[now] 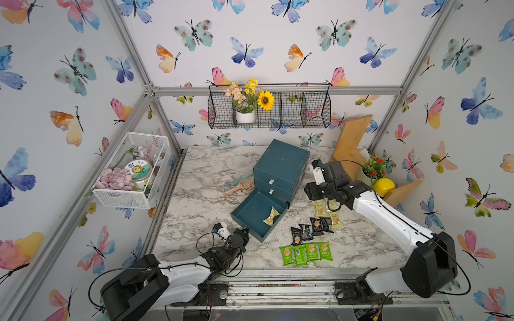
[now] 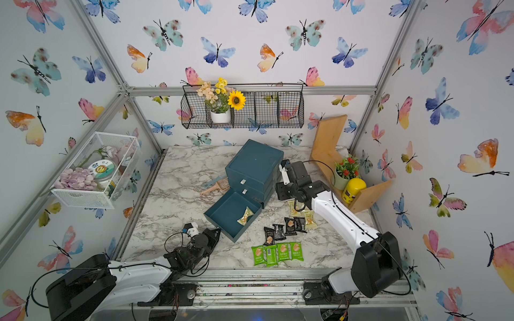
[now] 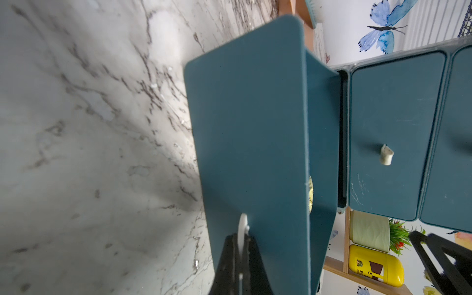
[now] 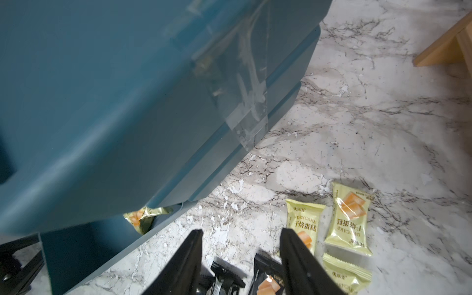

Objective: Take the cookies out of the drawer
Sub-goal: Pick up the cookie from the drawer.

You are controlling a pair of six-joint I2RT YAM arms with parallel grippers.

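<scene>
While the left jaws are clamped shut on the white pull tab (image 3: 242, 226) of the bottom drawer (image 1: 250, 215), the right jaws stand about half open, nothing between them. Right fingers (image 4: 189, 255) hover well above the tabletop (image 1: 200, 194), close to the side wall of the teal cabinet (image 1: 281, 162).

Drawer is pulled well out, skewed toward the left arm (image 1: 183, 273). The two drawers above it are shut.

Cookies:
- One pale yellow packet (image 1: 271, 216) is in the drawer, crumpled, leaning on the wall nearest the right arm (image 1: 383, 214). It also shows in the right wrist view (image 4: 143, 217), half hidden by the cabinet.
- Three pale yellow packets (image 4: 304, 224) lie on the tabletop below the right fingers, partly under the wrist in both top views.
- Four black packets (image 1: 315, 226) lie in a loose row nearer the front, between the drawer and the right arm.
- Four green packets (image 1: 306, 253) lie side by side, touching, nearest the front rail.

A pink scoop (image 1: 240, 186) lies behind the drawer, on the left arm's side of the cabinet.
</scene>
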